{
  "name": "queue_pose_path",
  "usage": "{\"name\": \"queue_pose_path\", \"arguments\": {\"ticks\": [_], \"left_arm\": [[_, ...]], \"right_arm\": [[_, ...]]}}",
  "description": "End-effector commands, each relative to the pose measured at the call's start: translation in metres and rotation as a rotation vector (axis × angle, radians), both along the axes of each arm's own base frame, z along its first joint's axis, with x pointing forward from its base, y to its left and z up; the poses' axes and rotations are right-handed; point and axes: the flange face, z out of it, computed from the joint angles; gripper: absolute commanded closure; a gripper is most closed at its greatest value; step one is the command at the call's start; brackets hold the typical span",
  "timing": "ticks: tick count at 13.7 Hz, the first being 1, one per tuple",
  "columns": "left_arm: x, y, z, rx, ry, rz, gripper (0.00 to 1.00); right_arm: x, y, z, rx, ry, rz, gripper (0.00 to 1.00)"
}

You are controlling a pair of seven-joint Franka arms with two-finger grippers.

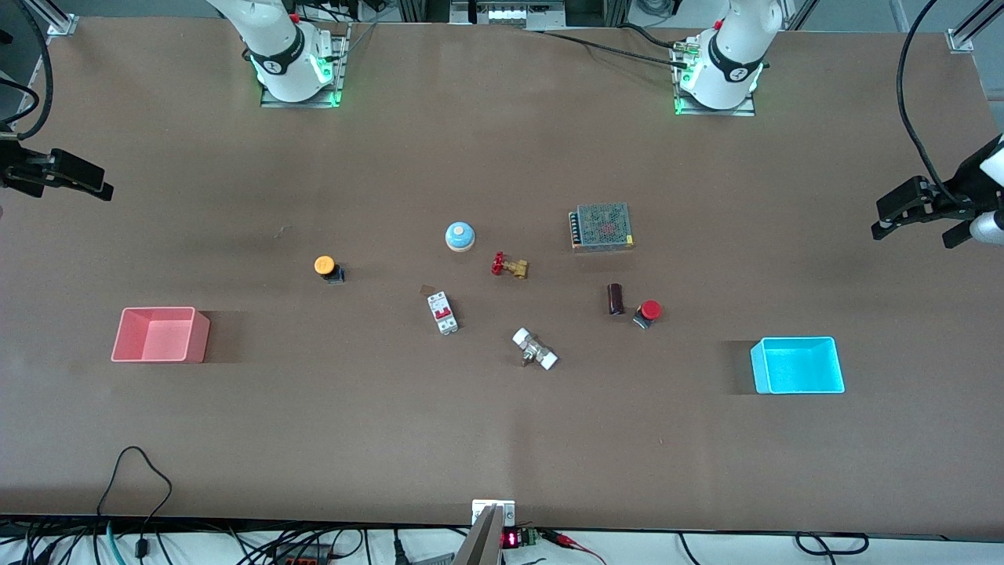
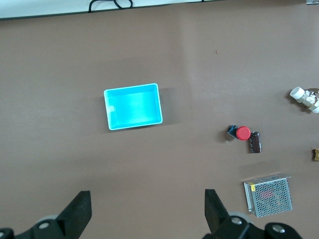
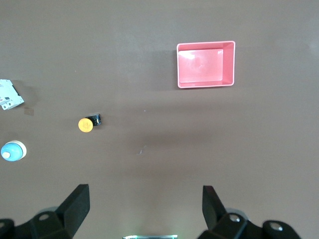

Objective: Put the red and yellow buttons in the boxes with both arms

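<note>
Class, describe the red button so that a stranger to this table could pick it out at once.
Start at the cyan bin near the left arm's end. Toward the table's middle, slightly farther from the front camera, stands the red button. It is close beside a dark cylinder; its round red cap on a black base sets it apart.

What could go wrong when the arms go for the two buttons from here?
The red button sits right beside a dark cylinder, so the open left gripper may knock or catch it. The yellow button is small and top-heavy, so the open right gripper could tip it.
</note>
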Motion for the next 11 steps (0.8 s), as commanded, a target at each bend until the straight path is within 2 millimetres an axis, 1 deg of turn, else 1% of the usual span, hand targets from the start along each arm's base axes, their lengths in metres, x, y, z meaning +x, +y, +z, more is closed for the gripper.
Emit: {"name": "queue_pose_path", "arguments": {"ticks": [1,3,4,5,6,8,9,11], "left_arm": [[-0.004,-0.002,-0.004,-0.013,0.015,0.006,0.00],[-0.003,-0.004,-0.008,-0.014,0.025,0.002,0.00],[0.001,-0.008,-0.016,-0.016,0.035,-0.004,0.00],[0.004,-0.015,-0.024,-0.018,0.047,-0.015,0.00],[0.009,-0.023,-0.035,-0.022,0.063,-0.015,0.00],[0.021,-0.049,-0.057,-0.031,0.079,0.024,0.00],[0.028,-0.064,-0.071,-0.034,0.088,0.045,0.00],[0.040,-0.082,-0.104,-0.038,0.116,0.058,0.00]], "right_arm": [[-0.012,-0.004,0.001,-0.003,0.003,0.016,0.00],[-0.013,-0.003,0.001,-0.005,0.000,0.013,0.00],[-0.012,-0.002,-0.001,-0.001,0.001,0.007,0.00],[-0.010,0.000,-0.009,0.002,0.004,0.007,0.00],[-0.009,0.004,-0.023,0.003,0.007,0.014,0.00],[-0.008,0.010,-0.059,0.000,0.010,0.026,0.00],[-0.008,0.018,-0.081,-0.001,0.019,0.041,0.00],[-0.009,0.044,-0.129,-0.002,0.067,0.073,0.00]]}}
